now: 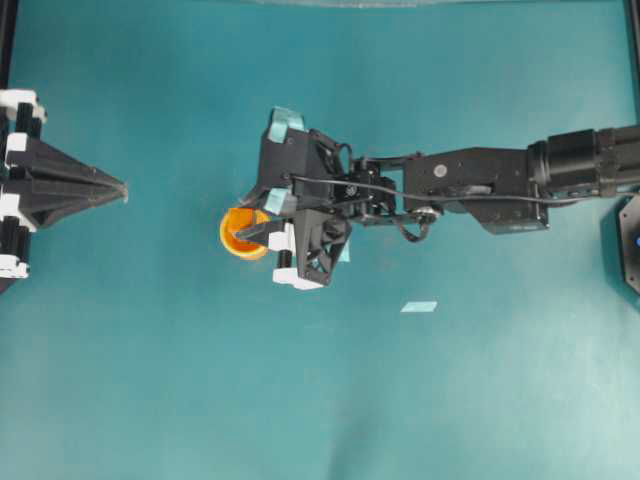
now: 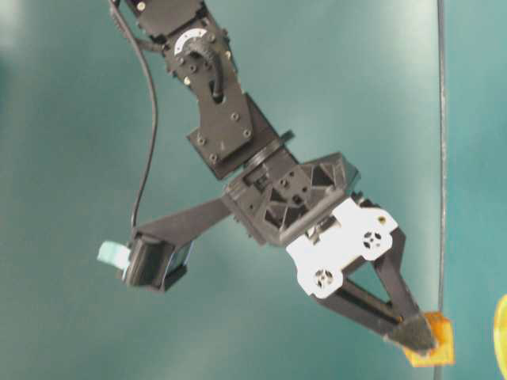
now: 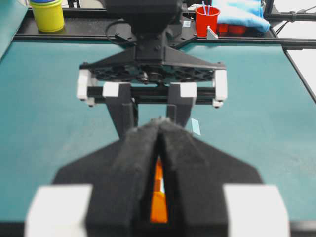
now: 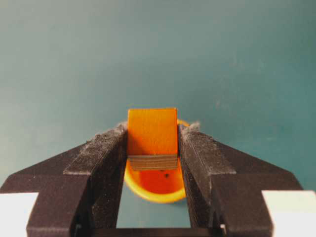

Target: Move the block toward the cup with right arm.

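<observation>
Between the pressed-in pads of the right arm's black gripper [image 4: 152, 148], the small orange-yellow cube block [image 4: 152, 132] is being pinched directly above the round orange-yellow plastic cup [image 1: 240, 235], so the coming move is running toward the cup.

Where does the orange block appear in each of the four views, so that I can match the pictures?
Overhead: the block is visible at the right tool's tips.
Table-level: block at bottom right, at the tool's tips.
Left wrist: not identifiable; an orange sliver shows between the left tool's fingers.
Right wrist: centre, clamped between the fingers.
Shared landmark: the cup, right beside it.
</observation>
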